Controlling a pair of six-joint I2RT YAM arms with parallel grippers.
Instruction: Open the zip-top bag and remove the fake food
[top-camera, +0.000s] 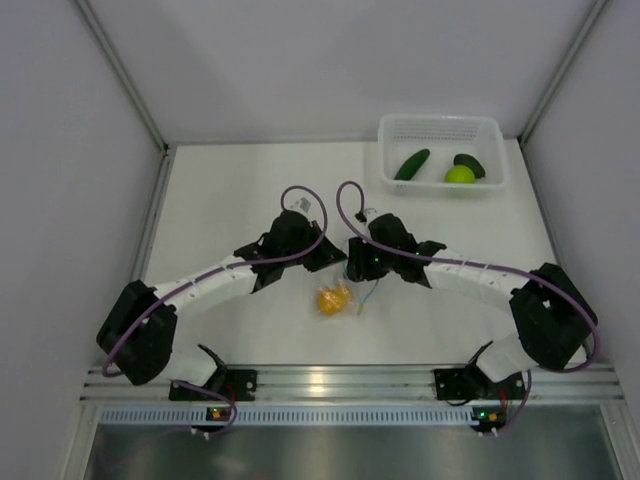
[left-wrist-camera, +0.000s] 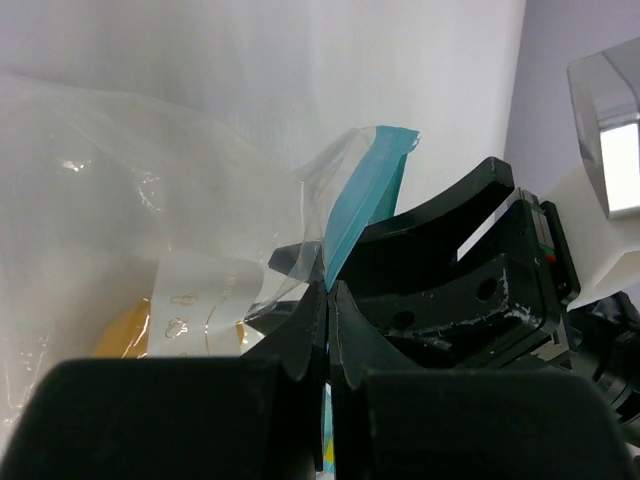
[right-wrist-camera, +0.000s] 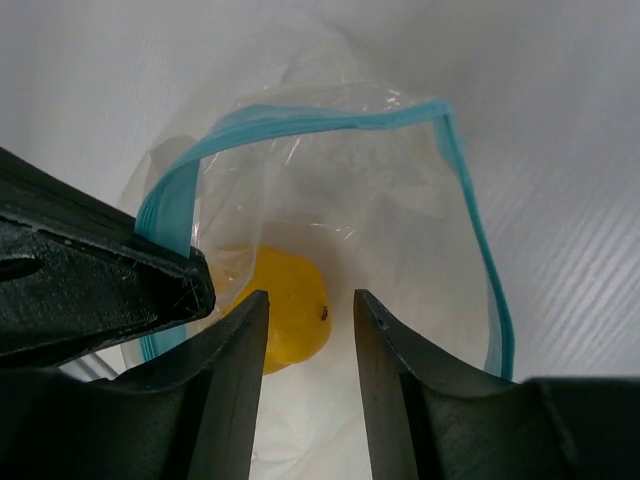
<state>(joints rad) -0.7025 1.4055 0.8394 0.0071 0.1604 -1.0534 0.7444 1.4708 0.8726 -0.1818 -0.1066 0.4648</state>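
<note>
We see the clear zip-top bag (right-wrist-camera: 390, 210) gaping, orange fruit (right-wrist-camera: 295, 330) inside; left gripper (left-wrist-camera: 328, 300) pinches its blue strip (left-wrist-camera: 365, 195), right gripper (right-wrist-camera: 311, 297) stands half spread above.

Robot lab test cell. Plain white panel walls (top-camera: 300, 60) w/ grey metal corner posts (top-camera: 120, 70) box in a white tabletop (top-camera: 230, 190). Bottom of top view: silver slotted aluminium rail (top-camera: 330, 380) w/ two black-and-white robot arms (top-camera: 215, 280) bolted on, purple cables (top-camera: 303, 188) looped loose. Upper right: white plastic mesh basket (top-camera: 440, 120) holding a dark green toy cucumber (top-camera: 411, 164), i.e. staged props.
</note>
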